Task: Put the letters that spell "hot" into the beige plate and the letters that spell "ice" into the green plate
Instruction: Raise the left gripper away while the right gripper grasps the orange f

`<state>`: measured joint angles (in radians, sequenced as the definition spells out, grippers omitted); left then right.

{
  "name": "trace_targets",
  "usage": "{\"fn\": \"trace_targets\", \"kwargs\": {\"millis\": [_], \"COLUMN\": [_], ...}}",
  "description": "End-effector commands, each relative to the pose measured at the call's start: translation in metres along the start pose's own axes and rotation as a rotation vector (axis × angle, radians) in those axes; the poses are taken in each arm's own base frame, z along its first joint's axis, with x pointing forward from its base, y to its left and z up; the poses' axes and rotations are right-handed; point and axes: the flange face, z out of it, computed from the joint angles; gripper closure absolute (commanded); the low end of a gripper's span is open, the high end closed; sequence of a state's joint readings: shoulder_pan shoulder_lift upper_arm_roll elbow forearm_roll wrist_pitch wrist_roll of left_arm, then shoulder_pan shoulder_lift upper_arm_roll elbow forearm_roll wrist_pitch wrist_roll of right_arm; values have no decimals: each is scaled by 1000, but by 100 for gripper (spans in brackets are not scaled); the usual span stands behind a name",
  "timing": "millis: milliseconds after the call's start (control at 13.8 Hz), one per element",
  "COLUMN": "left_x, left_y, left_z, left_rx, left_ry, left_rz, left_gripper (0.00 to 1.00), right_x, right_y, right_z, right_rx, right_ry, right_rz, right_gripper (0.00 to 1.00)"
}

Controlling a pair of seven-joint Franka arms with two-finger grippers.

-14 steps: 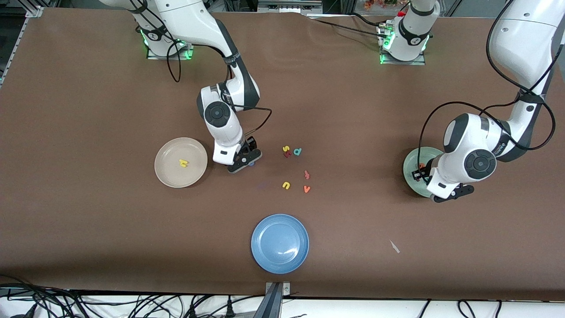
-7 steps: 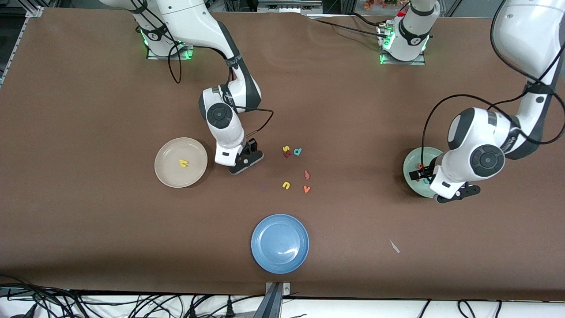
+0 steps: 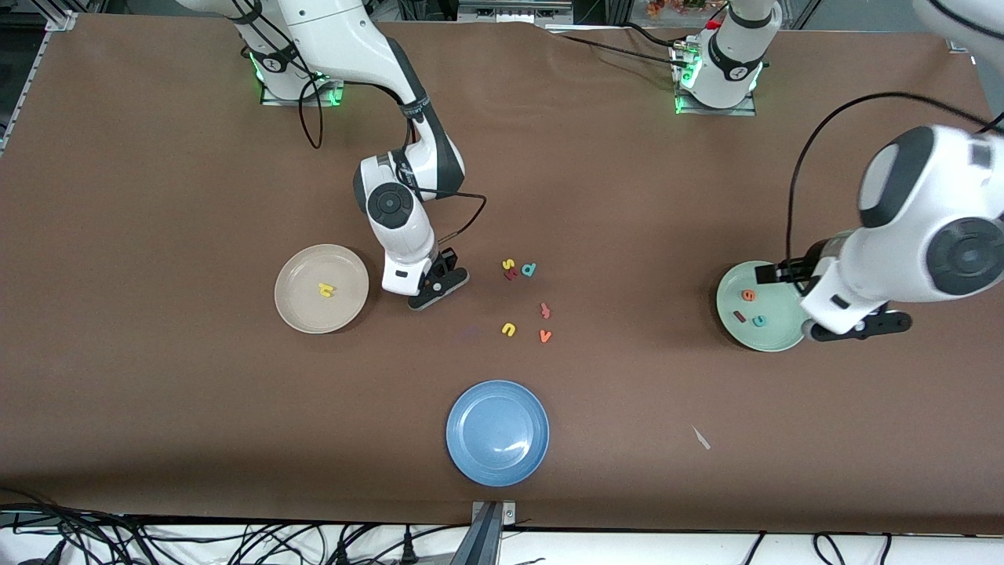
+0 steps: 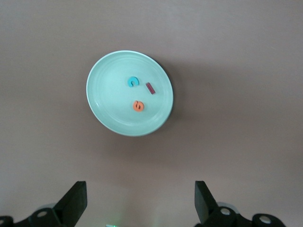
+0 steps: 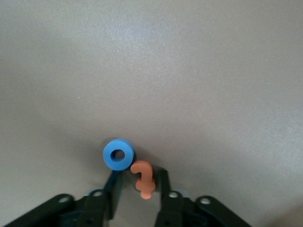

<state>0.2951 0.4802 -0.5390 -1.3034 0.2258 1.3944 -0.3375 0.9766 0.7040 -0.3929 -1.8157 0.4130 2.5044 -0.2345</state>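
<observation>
The green plate [image 3: 761,306] holds the orange e [image 3: 748,296], dark red i [image 3: 739,316] and teal c [image 3: 758,321]; the left wrist view shows the same plate [image 4: 106,106] from high above. My left gripper [image 3: 861,325] hangs wide open and empty, over the plate's rim at the left arm's end of the table. The beige plate [image 3: 321,288] holds the yellow h [image 3: 326,290]. Beside it my right gripper [image 3: 438,286] is down on the table. In the right wrist view its fingers [image 5: 163,189] stand narrowly apart around the orange t [image 5: 143,179], a gap on one side. The blue o [image 5: 118,154] lies at one fingertip.
Loose letters lie mid-table: yellow s [image 3: 508,264], teal d [image 3: 529,270], a reddish letter [image 3: 545,310], yellow u [image 3: 508,329], orange v [image 3: 545,337]. A blue plate [image 3: 497,432] sits nearer the front camera. A small pale scrap [image 3: 701,438] lies on the brown table.
The left arm rose and shifted a little over the green plate toward its own end of the table, uncovering the letters in it. The right gripper edged slightly toward the loose letters and stayed low.
</observation>
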Motion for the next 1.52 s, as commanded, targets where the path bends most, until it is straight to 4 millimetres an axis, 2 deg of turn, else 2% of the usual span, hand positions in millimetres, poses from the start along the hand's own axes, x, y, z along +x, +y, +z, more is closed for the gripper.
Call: {"fn": "trace_targets", "kwargs": {"millis": [0, 72, 145, 290, 362, 579, 724, 797, 869, 1087, 1231, 1449], "left_x": [-33, -51, -62, -69, -74, -103, -117, -129, -135, -136, -137, -139], "left_y": [-17, -34, -51, -73, -76, -79, -63, -54, -48, -54, -50, -57], "left_z": [-55, -75, -89, -91, -89, -79, -59, -64, -68, -68, -67, -66], "left_rx": [-74, -75, -83, -124, -135, -116, -103, -94, -85, -81, -74, -76], "left_ry": [27, 59, 87, 92, 91, 193, 238, 267, 277, 276, 268, 243], "left_rz": [133, 143, 181, 262, 267, 227, 240, 252, 254, 239, 245, 228], "left_gripper": [0, 0, 0, 0, 0, 0, 0, 0, 0, 0, 0, 0], "right_x": [4, 4, 4, 4, 4, 4, 9, 11, 11, 10, 5, -13], "right_y": [-3, -3, -4, -4, -4, -4, -5, 0, 11, 41, 71, 119], "right_z": [3, 3, 3, 3, 3, 1, -16, -26, -32, -60, -76, -81], "right_rx": [3, 3, 3, 4, 4, 12, 36, 43, 41, 51, 53, 37], "right_ry": [6, 4, 4, 5, 5, -12, -65, -85, -94, -127, -154, -181], "right_rz": [-8, -11, -9, -7, -5, -9, -22, -30, -27, -30, -38, -30], "right_gripper": [68, 74, 85, 85, 85, 85, 85, 85, 86, 86, 86, 87]}}
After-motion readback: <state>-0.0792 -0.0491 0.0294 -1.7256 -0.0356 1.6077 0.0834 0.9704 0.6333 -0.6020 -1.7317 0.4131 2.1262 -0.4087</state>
